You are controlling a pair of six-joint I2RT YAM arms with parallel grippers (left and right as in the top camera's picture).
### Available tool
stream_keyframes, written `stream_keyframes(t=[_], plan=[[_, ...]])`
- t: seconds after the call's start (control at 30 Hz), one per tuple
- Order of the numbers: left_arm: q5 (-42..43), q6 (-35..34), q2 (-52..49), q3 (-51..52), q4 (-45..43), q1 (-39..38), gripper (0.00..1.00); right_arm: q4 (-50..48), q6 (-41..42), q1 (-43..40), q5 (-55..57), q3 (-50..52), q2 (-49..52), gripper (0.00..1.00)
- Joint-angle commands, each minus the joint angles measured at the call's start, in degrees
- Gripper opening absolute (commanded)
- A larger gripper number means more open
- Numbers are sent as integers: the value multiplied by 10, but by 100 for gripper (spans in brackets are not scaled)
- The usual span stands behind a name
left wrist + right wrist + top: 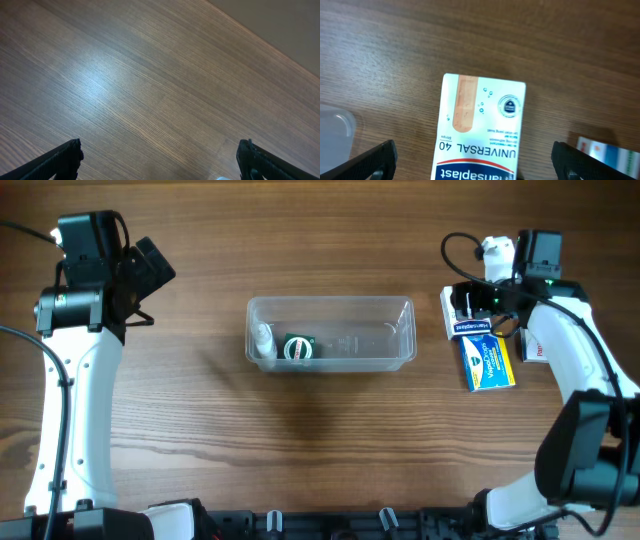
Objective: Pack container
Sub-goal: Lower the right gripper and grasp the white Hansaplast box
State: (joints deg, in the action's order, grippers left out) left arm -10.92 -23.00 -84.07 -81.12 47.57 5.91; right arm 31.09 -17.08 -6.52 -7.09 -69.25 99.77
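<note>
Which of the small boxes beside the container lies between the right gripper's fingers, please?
The white Hansaplast plaster box: the wrist view shows it between the fingers of the open right gripper. The blue-and-yellow box lies beside it, outside them.

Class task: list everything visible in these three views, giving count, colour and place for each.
container: one, clear, table centre
small bottle: one, white, container's left end
round item: one, dark green, beside the bottle
plaster box: one, white and blue, right of container
blue box: one, blue, beside plaster box
third box: one, white with red, far right, part hidden
table: one, brown wood
left gripper: one, black, open over bare wood
right gripper: one, black, open above plaster box
arms: two, white and black, table's sides
</note>
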Motion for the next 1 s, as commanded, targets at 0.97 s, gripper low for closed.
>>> stream_keyframes(t=[0.97], plan=[[-7,3,1,-6,0,2,100,-42,19,3,10,-4,118,100]])
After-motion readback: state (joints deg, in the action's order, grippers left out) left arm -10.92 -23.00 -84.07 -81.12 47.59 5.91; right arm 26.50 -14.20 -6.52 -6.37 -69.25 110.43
